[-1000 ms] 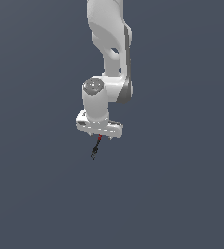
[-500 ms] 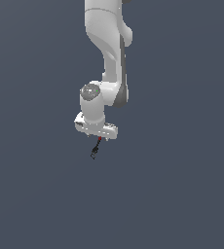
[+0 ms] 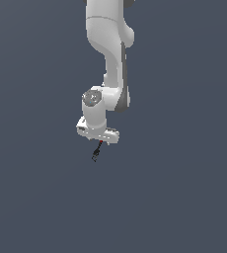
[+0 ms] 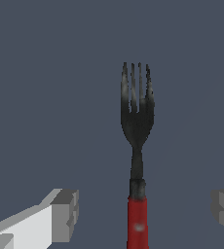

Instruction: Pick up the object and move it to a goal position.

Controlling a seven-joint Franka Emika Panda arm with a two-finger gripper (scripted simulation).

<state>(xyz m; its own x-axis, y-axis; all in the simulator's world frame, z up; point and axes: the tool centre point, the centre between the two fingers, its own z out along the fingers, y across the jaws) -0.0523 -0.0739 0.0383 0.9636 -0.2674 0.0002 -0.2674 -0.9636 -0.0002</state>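
Observation:
The object is a small fork with a red handle and dark grey-black tines. In the exterior view the fork [image 3: 96,151] shows just below my white gripper [image 3: 98,140]. In the wrist view the fork [image 4: 137,146] runs straight between my two fingers, red handle nearest the camera. The grey fingertips [image 4: 65,214] stand wide apart on either side of the handle and do not touch it. My gripper [image 4: 144,210] is open and empty.
The white arm [image 3: 110,54] comes down from the top of the exterior view. Around it there is only a plain dark grey-blue ground. No goal marker shows.
The gripper has sunk a little toward the fork and the arm has shifted slightly to the exterior view's left. The fork has not moved.

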